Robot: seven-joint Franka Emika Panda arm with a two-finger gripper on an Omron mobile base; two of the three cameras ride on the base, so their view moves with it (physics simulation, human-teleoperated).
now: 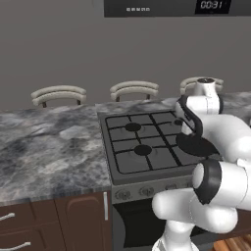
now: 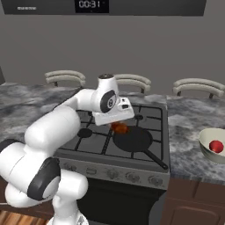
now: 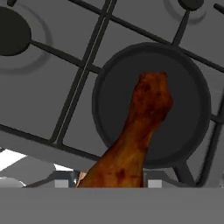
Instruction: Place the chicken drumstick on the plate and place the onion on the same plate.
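Observation:
My gripper [image 2: 117, 124] is shut on the chicken drumstick [image 2: 119, 128], a brown roasted piece that hangs just above the stove. In the hand view the chicken drumstick [image 3: 140, 127] runs up from between the fingers over a round black pan [image 3: 192, 109]. The onion [image 2: 215, 146], a small glossy red ball, lies in a cream bowl [image 2: 205, 149] on the counter far to the right of the gripper. The plate is out of view.
The black pan [image 2: 134, 139] sits on the front right burner, its handle [image 2: 154, 159] pointing toward the stove's front edge. The gas stove [image 1: 139, 147] has raised black grates. Grey marble counter [image 1: 44, 147] lies on both sides, with stools [image 1: 59, 94] behind.

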